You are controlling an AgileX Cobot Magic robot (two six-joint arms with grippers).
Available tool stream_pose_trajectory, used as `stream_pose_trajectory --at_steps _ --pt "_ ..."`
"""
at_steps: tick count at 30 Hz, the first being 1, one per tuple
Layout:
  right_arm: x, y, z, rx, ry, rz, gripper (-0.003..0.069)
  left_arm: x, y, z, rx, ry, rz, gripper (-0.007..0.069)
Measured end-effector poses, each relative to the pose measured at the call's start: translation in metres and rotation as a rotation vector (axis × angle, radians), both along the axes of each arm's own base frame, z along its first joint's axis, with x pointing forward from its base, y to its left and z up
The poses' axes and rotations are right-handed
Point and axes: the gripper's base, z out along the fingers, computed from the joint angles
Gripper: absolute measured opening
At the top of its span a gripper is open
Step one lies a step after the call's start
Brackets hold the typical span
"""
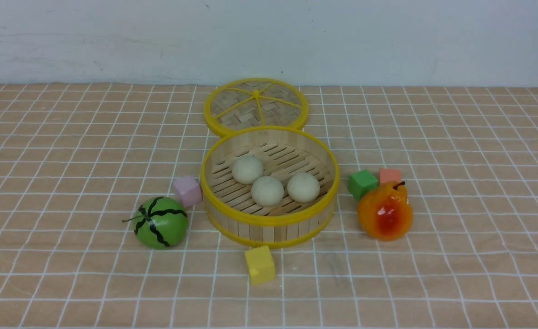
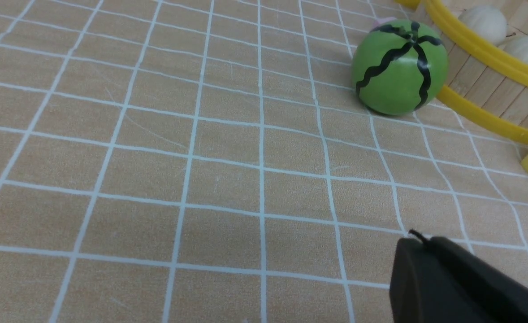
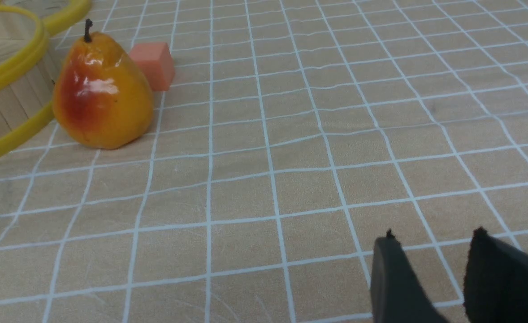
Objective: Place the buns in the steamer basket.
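All three buns sit inside the steamer basket on the table. The right fingers hang low over bare cloth, a little apart, holding nothing — the left fingers look pressed together, empty too.

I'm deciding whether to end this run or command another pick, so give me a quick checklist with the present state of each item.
1. All three buns inside the steamer basket: ok.
2. No bun left on the tablecloth: ok in the front view.
3. Basket upright, uncovered, lid lying behind it: ok.
4. Right gripper holding nothing, fingers apart over bare cloth: ok.
5. Left gripper holding nothing: ok; open or shut: shut.
6. Watermelon ball and pear outside the basket: ok.
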Motion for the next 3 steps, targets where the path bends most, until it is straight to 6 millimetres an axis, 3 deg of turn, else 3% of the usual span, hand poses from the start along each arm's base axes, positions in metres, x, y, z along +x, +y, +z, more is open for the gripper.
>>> stream_pose_trajectory --at_steps 3 --pt "0.0000 0.0000 0.0000 0.000 0.000 0.000 0.0241 0.0000 0.0000 0.0000 0.000 0.000 0.000 0.0004"
